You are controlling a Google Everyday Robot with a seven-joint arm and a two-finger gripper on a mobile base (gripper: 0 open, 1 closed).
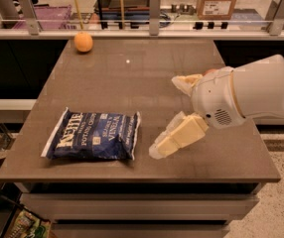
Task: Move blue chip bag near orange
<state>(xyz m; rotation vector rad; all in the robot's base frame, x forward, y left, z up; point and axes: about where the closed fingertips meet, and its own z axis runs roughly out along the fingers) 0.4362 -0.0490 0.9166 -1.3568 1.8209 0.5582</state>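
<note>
Near front-left corner of counter, noted blue chip bag, flat; judged light, crinkly, crushable, best pinched at right seam. Noted gripper just beside, spread wide, empty; orange at far-left corner.

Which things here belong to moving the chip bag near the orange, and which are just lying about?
For the job:
chip bag, front left of the table
orange, back left corner
gripper, open, beside the bag

Lying about:
cardboard box, behind the table
purple bin, behind the table
</note>
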